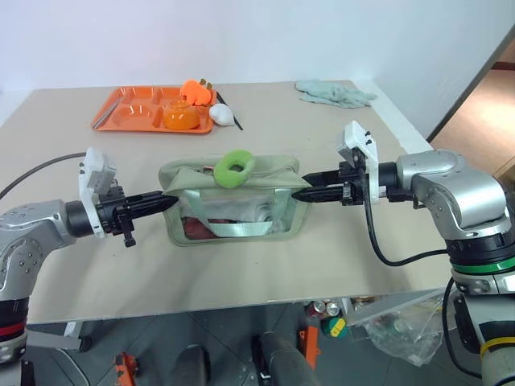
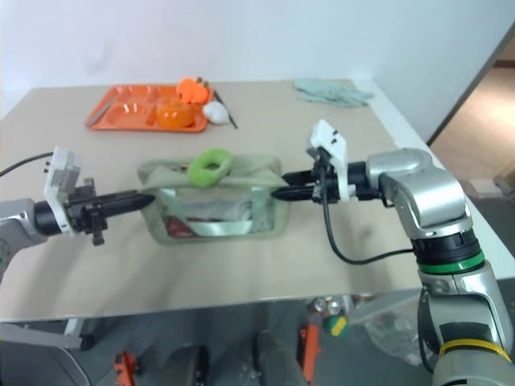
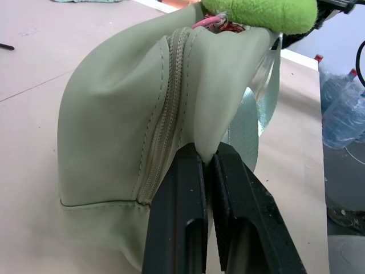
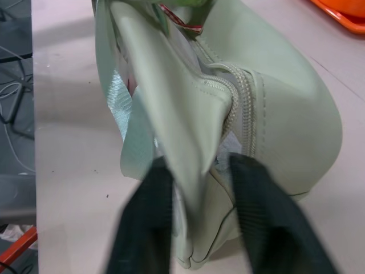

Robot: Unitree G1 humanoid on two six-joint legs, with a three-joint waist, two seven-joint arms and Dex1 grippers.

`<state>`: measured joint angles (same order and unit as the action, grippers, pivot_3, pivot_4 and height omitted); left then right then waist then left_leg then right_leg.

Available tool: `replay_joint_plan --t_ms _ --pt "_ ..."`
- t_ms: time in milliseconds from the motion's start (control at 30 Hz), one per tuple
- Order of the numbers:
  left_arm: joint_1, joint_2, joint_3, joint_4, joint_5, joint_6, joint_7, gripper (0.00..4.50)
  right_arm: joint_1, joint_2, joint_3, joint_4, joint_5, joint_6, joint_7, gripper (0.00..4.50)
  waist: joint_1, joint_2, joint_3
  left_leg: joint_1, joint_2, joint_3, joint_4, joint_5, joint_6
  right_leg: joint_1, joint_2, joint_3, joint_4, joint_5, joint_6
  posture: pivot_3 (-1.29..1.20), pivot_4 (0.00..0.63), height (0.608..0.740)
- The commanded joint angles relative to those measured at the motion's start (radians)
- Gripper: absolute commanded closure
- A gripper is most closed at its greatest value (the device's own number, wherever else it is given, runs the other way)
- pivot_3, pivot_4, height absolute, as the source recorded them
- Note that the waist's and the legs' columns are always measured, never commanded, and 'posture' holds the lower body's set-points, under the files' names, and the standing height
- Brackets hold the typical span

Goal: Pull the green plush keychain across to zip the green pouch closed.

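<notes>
green pouch (image 1: 241, 173): matt smooth sage fabric, stitched zipper, clear glossy plastic window, shiny webbing strap. green plush keychain (image 1: 234, 166): fuzzy plush. Worktop (image 1: 265, 265): matt beige, smooth. Tray (image 1: 129, 112): glossy orange plastic. Left claw fingers (image 3: 182, 228): matt black plastic.

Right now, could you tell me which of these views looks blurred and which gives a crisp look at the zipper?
In the right wrist view the two black fingers are smeared by blur, though the green pouch behind them stays readable. In the left wrist view the fingers and the zipper are crisp. In the eye views the light is soft and even, with only faint shadows on the table.
</notes>
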<state>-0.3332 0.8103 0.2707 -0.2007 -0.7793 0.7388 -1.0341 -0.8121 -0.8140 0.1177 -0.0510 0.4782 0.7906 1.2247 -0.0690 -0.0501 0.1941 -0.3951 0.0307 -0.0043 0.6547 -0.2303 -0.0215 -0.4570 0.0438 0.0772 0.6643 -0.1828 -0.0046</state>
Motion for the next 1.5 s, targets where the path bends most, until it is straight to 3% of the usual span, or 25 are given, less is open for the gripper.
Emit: replay_joint_plan --t_ms 33,100,233,333,467,600,800,1133,1500 --pt "-0.003 -0.01 -0.004 -0.039 -0.018 -0.008 0.003 4.5 0.016 -0.069 -0.104 -0.067 0.078 -0.004 0.071 1.45 0.004 0.0 0.0 0.0 0.0 0.0 0.0 0.0 0.0 0.0 0.0 0.0 0.0 0.0 0.0 0.0 0.15 0.74" --pt "-0.005 -0.017 -0.007 -0.041 -0.021 -0.007 0.006 4.5 0.009 -0.084 -0.139 -0.062 0.091 -0.024 0.07 0.82 0.003 0.0 0.0 0.0 0.0 0.0 0.0 0.0 0.0 0.0 -0.001 0.0 0.0 -0.001 0.001 0.0 0.15 0.74" --pt "-0.016 -0.032 -0.019 -0.04 -0.019 -0.009 0.009 4.5 -0.073 -0.074 -0.185 -0.014 0.077 -0.076 0.023 0.82 0.001 0.0 0.0 0.0 -0.001 0.0 0.0 0.0 0.0 0.0 -0.001 0.0 0.0 0.0 0.001 0.0 0.15 0.74" --pt "-0.025 -0.04 -0.023 -0.035 -0.018 -0.01 0.01 4.5 -0.145 -0.021 -0.149 -0.009 0.025 -0.136 -0.05 0.82 -0.002 0.0 0.0 0.002 -0.001 0.0 0.0 0.0 0.0 0.001 0.0 0.0 0.0 0.0 0.001 0.0 0.15 0.74" --pt "-0.033 -0.046 -0.03 -0.038 -0.02 -0.01 0.009 4.5 -0.199 0.055 -0.009 0.003 -0.187 -0.348 -0.145 0.82 -0.006 0.0 0.0 0.003 0.0 0.0 0.0 0.0 -0.001 0.003 0.0 0.001 0.0 0.0 0.0 0.0 0.15 0.74" --pt "-0.038 -0.05 -0.028 -0.045 -0.027 -0.009 0.012 4.5 -0.213 0.123 0.071 -0.005 -0.302 -0.553 -0.164 0.82 -0.004 0.0 0.0 0.001 -0.001 0.0 0.0 0.0 -0.001 0.001 0.0 0.001 0.0 0.0 0.001 0.0 0.15 0.74" --pt "-0.03 -0.05 -0.014 -0.066 -0.044 -0.004 0.024 4.5 -0.214 0.126 0.083 0.042 -0.369 -0.789 -0.132 0.82 0.0 0.0 0.0 -0.003 -0.001 0.0 -0.001 0.0 -0.001 -0.001 -0.002 0.0 -0.001 -0.001 0.002 0.0 0.15 0.74" --pt "-0.017 -0.049 0.004 -0.077 -0.067 -0.004 0.038 4.5 -0.263 0.068 0.037 0.14 -0.367 -0.868 -0.074 0.82 -0.003 0.0 0.0 -0.002 0.0 -0.001 0.0 0.0 -0.001 -0.001 -0.001 0.0 0.0 -0.001 0.001 0.0 0.15 0.74" --pt "-0.028 -0.062 -0.007 -0.076 -0.081 -0.004 0.051 4.5 -0.137 0.082 0.088 0.006 -0.352 -0.812 -0.01 0.82 -0.004 0.0 0.0 -0.001 0.0 0.0 0.0 0.0 -0.001 -0.001 -0.001 0.0 0.0 -0.001 0.001 0.0 0.15 0.74"
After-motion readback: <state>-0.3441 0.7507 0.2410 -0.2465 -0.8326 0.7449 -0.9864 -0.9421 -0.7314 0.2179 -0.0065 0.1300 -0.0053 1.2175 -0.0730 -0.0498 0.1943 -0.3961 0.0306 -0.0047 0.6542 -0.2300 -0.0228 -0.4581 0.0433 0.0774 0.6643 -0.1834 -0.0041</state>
